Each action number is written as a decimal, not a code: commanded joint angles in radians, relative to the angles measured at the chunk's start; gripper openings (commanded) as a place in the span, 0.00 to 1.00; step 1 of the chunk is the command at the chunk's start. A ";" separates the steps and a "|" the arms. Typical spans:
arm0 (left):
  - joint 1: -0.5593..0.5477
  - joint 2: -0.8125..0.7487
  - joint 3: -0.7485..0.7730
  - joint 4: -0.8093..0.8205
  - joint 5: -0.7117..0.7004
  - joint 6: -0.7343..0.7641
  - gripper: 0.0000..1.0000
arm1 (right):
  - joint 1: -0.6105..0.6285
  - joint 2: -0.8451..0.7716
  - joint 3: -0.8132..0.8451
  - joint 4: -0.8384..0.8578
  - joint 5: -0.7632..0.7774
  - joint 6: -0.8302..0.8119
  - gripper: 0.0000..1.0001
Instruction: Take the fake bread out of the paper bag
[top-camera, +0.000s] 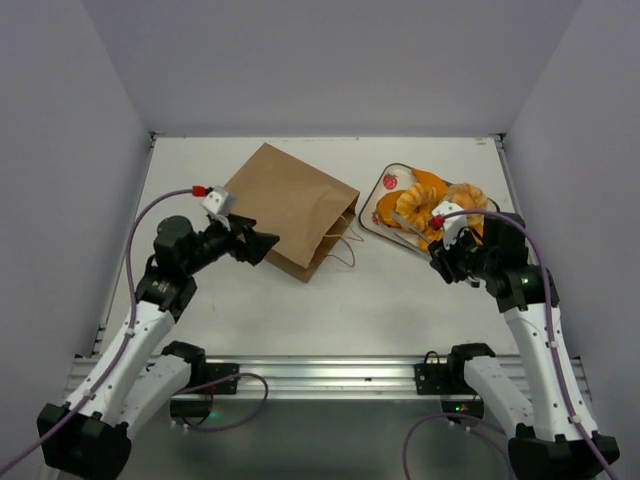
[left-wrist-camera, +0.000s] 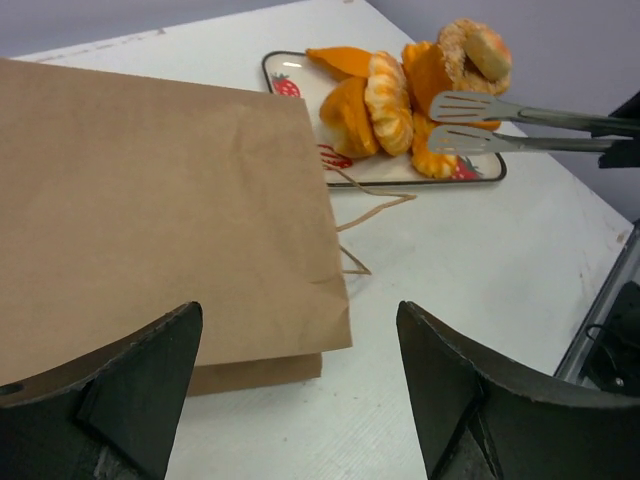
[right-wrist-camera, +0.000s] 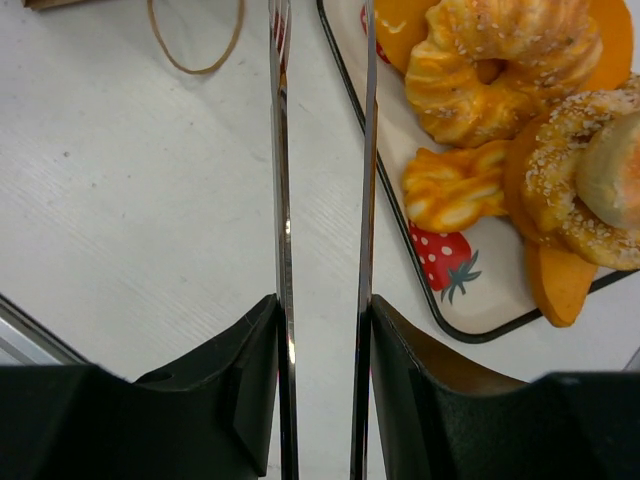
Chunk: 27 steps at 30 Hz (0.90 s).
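The white table (top-camera: 400, 310) sits between pale grey walls. The paper bag (top-camera: 290, 205) lies flat at about 11 o'clock from the table's middle, with its handles toward 4 o'clock. My left gripper (top-camera: 257, 240) is spread wide by the bag's 8 o'clock side. My right gripper (top-camera: 450, 262) squeezes metal tongs (top-camera: 415, 222). Their tips hang over the fake bread (top-camera: 425, 198) on the tray (top-camera: 390, 180) at 2 o'clock.

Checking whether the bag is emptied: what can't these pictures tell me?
Inside of the paper bag: hidden in every view by its flattened walls; contents unknowable.
Tips of the tongs: cut off by the right wrist view's top edge.
Part of the tray: cropped by that view's top and right edges.
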 joint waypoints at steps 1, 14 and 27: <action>-0.196 0.078 0.136 -0.072 -0.195 0.077 0.82 | -0.004 0.012 0.035 0.046 -0.076 0.020 0.42; -0.746 0.416 0.273 -0.225 -1.017 0.235 0.75 | -0.004 -0.029 -0.003 0.046 -0.001 0.028 0.42; -0.829 0.692 0.330 -0.078 -1.286 0.177 0.59 | -0.004 -0.075 -0.024 0.046 0.001 0.042 0.42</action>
